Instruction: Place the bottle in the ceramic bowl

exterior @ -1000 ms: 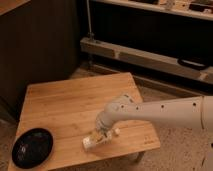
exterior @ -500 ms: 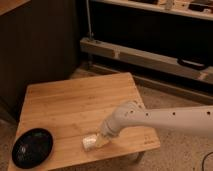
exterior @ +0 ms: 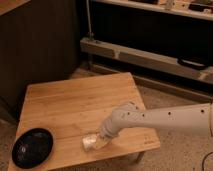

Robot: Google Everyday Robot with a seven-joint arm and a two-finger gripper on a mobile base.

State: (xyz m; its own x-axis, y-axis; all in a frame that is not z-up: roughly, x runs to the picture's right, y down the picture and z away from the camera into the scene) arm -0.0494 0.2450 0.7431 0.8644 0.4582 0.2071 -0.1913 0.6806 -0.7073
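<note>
bottle (exterior: 91, 142) lay on its side near the front edge of the wooden table (exterior: 75, 102), gripper (exterior: 103, 136) was down against it, whether it clasped the bottle could not be told, black bowl (exterior: 32, 146) sat apart at the front left corner

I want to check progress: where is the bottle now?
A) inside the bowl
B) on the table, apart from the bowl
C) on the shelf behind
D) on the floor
B: the bottle lies on the table, apart from the bowl, with the gripper at it.
</note>
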